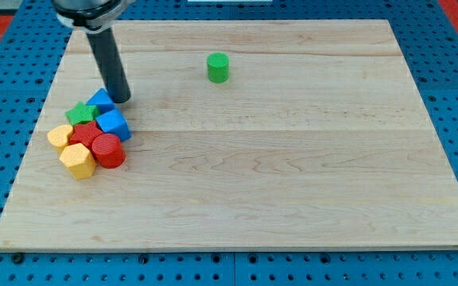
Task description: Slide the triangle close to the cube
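Observation:
My tip (121, 99) rests on the board at the view's left, touching or nearly touching the right side of a blue triangle (100, 100). Just below the triangle sits a blue cube (114, 124), touching or almost touching it. Both belong to a tight cluster with a green star-shaped block (80, 114), a red block (85, 134), a red cylinder (108, 150), and two yellow blocks (60, 137) (78, 160). The rod rises up and left out of the view's top.
A green cylinder (218, 67) stands alone near the view's top centre. The wooden board (293, 175) lies on a blue perforated surface; its left edge is close to the cluster.

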